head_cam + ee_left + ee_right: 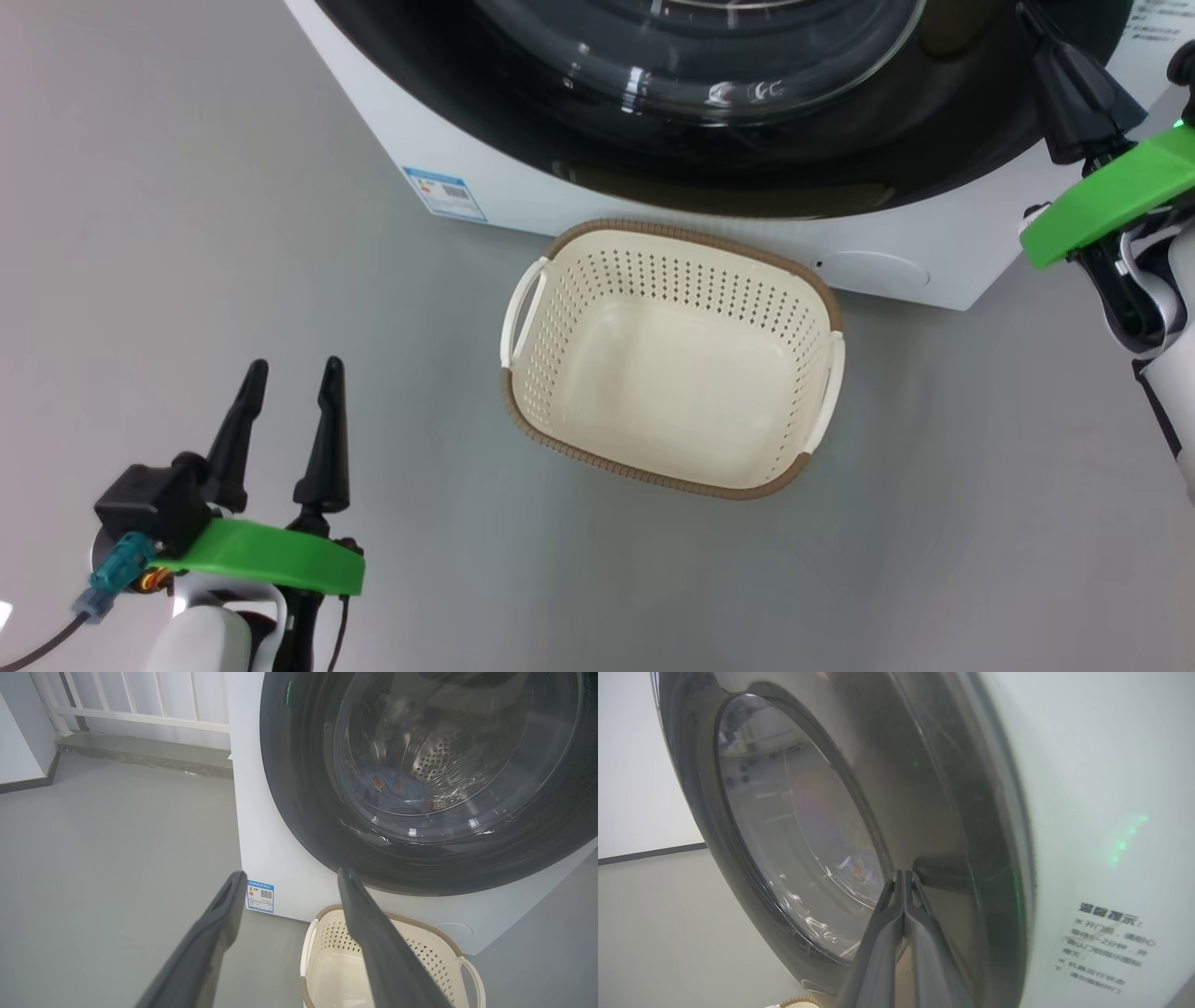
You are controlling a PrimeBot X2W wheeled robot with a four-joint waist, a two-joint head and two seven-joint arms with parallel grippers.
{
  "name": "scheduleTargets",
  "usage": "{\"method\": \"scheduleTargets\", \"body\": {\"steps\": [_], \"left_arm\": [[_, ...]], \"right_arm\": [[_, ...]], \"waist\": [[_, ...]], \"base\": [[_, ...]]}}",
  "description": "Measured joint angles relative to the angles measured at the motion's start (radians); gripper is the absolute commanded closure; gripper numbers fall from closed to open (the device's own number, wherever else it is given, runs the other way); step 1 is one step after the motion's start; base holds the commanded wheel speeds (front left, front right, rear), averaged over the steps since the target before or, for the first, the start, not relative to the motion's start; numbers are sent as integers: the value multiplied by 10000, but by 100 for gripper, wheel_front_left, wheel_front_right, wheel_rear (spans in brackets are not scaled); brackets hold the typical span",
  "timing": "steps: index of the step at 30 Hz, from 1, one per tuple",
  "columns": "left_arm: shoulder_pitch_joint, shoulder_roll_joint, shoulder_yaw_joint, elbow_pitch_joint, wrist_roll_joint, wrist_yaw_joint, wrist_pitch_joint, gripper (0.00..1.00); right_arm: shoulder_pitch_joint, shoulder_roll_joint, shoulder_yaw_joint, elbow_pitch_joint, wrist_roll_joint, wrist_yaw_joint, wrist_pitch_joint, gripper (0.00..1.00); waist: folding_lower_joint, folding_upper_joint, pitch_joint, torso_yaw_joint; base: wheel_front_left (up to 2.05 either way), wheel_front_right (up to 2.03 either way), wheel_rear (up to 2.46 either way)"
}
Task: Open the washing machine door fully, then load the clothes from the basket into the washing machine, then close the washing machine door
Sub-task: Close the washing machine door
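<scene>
Small blue paper label w/ QR code (445, 192) sat at lower corner of big white boxy washing machine (523, 198), print too small to read; grey Chinese notice (1105, 945) on its front was too blurred.

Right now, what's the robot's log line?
washing machine door: looks closed | clothes: inside, behind glass | basket: empty | left end effector: open | right end effector: shut, at door rim

The left tool (292, 873), fingers spread, rises from bottom centre. At lower right is the basket (430, 952). The closed door (299, 788) is at upper right, with clothes (392, 791) behind its glass.
</scene>
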Motion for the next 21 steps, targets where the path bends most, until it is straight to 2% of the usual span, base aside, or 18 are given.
{"method": "scheduleTargets", "body": {"steps": [1,3,4,5,12,21], "left_arm": [[1,4,-2,12,0,0,0,0],[6,36,-6,36,0,0,0,0],[9,59,-13,50,0,0,0,0],[13,82,-21,63,0,0,0,0],[249,209,-86,167,-17,0,0,0],[644,332,13,119,-13,0,0,0]], "right_arm": [[92,8,-40,-36,2,-29,-2,84],[305,4,-105,-105,10,-44,-4,53],[437,8,-113,-155,21,-54,-21,16],[587,21,-117,-224,33,-54,-27,0],[1766,474,-136,-995,573,-56,-29,0],[3398,853,-441,-2025,639,-56,-27,0]], "waist": [[0,1,-64,-27],[0,0,-197,-83],[0,0,-271,-116],[0,0,-347,-149],[0,0,-947,-490],[0,0,-1769,-1207]], "base": [[0,0,0],[0,0,0],[0,0,0],[0,0,0],[0,0,0],[0,0,0]]}}
